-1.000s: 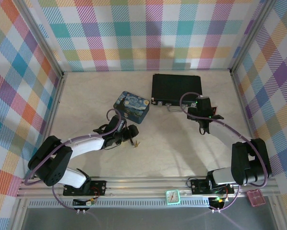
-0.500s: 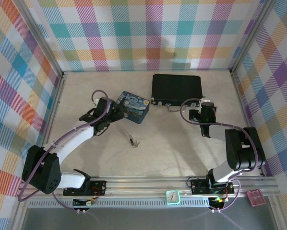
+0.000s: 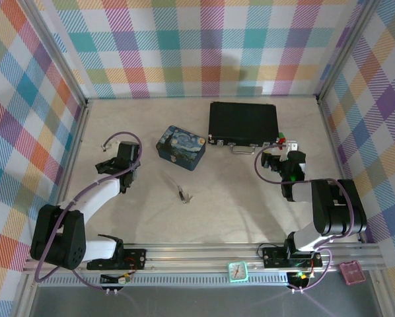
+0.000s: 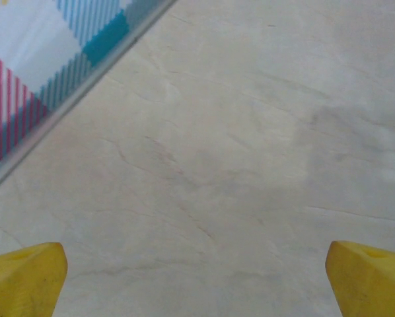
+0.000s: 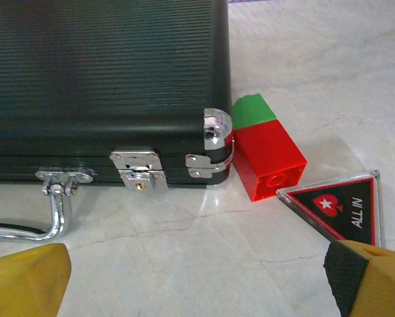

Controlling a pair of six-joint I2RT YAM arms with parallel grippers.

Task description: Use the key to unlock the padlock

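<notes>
The padlock point(image 3: 182, 193) lies in the middle of the table in the top view as a tiny silvery piece. The key seems to lie with it, but the two are too small to tell apart. My left gripper point(image 3: 110, 164) is well to the left of it near the left wall. It is open point(image 4: 197, 281), its yellow fingertips point(image 4: 22, 277) wide apart over bare table. My right gripper point(image 3: 272, 157) hovers at the black case's right front corner, open point(image 5: 197, 281), with nothing between its fingers.
A blue starry-night tin point(image 3: 180, 147) stands left of the black case point(image 3: 243, 123). By the case's corner point(image 5: 214, 132) lie a red-and-green block point(image 5: 267, 148) and a triangular "ALL IN" plaque point(image 5: 339, 208). The case's silver handle point(image 5: 55, 208) juts forward. Checked walls enclose three sides.
My left arm has swung back from the middle of the table to the left wall, leaving the padlock lying there. My right gripper shifted slightly right and opened wider.
</notes>
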